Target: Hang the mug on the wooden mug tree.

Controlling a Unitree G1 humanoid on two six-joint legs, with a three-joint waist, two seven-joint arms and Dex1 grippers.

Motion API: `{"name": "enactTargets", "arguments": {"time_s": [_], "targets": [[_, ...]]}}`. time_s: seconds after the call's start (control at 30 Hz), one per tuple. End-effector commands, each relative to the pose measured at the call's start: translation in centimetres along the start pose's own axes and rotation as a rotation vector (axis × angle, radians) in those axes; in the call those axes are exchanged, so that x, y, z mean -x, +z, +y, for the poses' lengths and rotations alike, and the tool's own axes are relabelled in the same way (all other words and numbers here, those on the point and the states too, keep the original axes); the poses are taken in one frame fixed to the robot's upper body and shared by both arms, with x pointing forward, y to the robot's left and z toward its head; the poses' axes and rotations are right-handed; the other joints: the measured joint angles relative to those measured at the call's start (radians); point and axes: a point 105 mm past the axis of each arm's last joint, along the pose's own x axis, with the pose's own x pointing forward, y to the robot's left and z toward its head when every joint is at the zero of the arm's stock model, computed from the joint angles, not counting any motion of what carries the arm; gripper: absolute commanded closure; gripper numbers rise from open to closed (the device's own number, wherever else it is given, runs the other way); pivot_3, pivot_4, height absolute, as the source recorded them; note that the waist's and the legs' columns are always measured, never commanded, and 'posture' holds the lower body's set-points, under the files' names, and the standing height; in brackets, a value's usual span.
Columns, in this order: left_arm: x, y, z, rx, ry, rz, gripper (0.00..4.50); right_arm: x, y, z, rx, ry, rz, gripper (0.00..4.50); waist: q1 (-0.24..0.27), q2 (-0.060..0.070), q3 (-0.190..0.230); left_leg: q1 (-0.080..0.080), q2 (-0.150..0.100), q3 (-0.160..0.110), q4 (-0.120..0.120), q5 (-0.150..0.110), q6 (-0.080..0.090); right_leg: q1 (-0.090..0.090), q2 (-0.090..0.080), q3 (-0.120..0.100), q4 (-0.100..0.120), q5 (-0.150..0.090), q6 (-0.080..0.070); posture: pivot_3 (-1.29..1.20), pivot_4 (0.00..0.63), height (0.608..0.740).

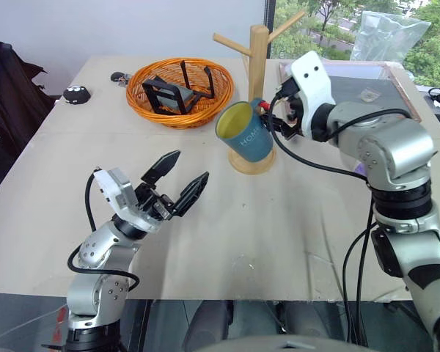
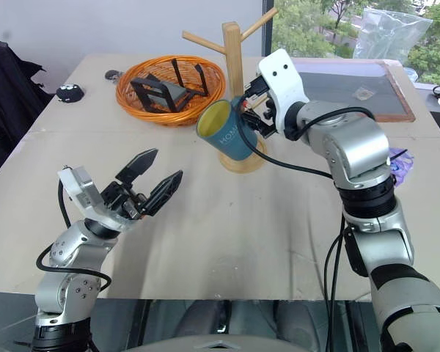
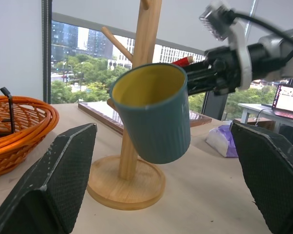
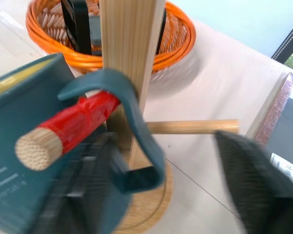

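Note:
The teal-blue mug (image 1: 246, 136) with a yellow inside hangs tilted on the wooden mug tree (image 1: 258, 51), above the tree's round base. Its loop handle (image 4: 136, 112) is threaded over the red-tipped peg (image 4: 83, 117). My right gripper (image 1: 279, 119) is right behind the mug at the handle. Its two fingers stand apart on either side of the handle, open, and the mug rests on the peg. My left gripper (image 1: 191, 166) is open and holds nothing, well above the table, left of its middle, pointing toward the mug (image 3: 154, 117).
An orange wicker basket (image 1: 180, 92) with black items stands at the back, left of the tree. A dark framed board (image 1: 352, 81) lies at the back right, a clear plastic bag (image 1: 385, 33) beyond it. A small black object (image 1: 75, 94) sits far left.

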Motion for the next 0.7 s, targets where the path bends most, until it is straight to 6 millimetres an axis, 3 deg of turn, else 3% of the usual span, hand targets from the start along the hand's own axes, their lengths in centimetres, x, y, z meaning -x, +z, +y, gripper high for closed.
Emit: {"name": "enactTargets", "arguments": {"time_s": [0.03,0.2,0.3,0.4,0.47,0.57,0.7], "targets": [[-0.1,0.4,-0.4,-0.023,-0.025,0.001,0.00,2.5,0.9,-0.5,-0.010,0.015,-0.057,0.47,0.001,0.000,0.000,0.000,0.000,0.000,0.000,0.000,0.000,0.000,0.000,0.000,0.000,0.000,0.000,0.00,0.150,0.740],[0.4,-1.5,-1.1,0.019,-0.050,0.125,0.00,6.4,-2.6,0.7,-0.046,0.193,-0.059,0.47,0.005,-0.001,-0.001,0.000,0.000,0.000,0.000,0.000,0.000,0.001,0.000,0.000,0.000,0.000,0.000,0.00,0.150,0.740],[1.6,-4.3,-1.3,0.038,-0.034,0.299,0.00,8.9,-6.9,1.7,-0.065,0.234,-0.127,0.47,0.005,-0.002,-0.001,0.000,0.000,0.000,-0.001,-0.003,0.005,0.001,0.000,0.000,-0.002,0.000,0.000,0.00,0.150,0.740],[3.4,-6.9,-1.7,0.034,-0.011,0.479,0.00,11.1,-11.4,4.0,-0.176,0.322,-0.128,0.47,0.004,-0.002,-0.001,0.000,0.000,0.000,-0.002,-0.003,0.005,0.002,0.000,-0.001,-0.002,0.000,0.000,0.00,0.150,0.740],[4.1,-7.6,-2.2,0.030,-0.011,0.536,0.00,11.6,-13.9,4.1,-0.250,0.287,-0.109,0.22,-0.014,-0.001,0.000,0.001,0.000,0.003,-0.002,-0.003,0.005,0.001,0.000,0.003,-0.001,0.000,0.001,0.00,0.150,0.740],[4.9,-8.3,-2.8,0.030,-0.004,0.585,0.00,12.5,-17.8,3.5,-0.270,0.187,-0.092,0.22,-0.018,-0.003,-0.001,0.018,0.004,0.004,-0.002,-0.003,0.006,0.018,0.001,0.003,-0.002,0.000,0.001,0.00,0.150,0.740],[5.5,-8.8,-3.1,0.006,0.013,0.621,0.00,13.2,-20.1,2.9,-0.230,0.120,-0.093,0.22,-0.012,-0.003,0.000,0.022,0.005,0.003,-0.002,-0.003,0.006,0.021,0.001,0.002,-0.003,0.000,0.000,0.00,0.150,0.740]]}}
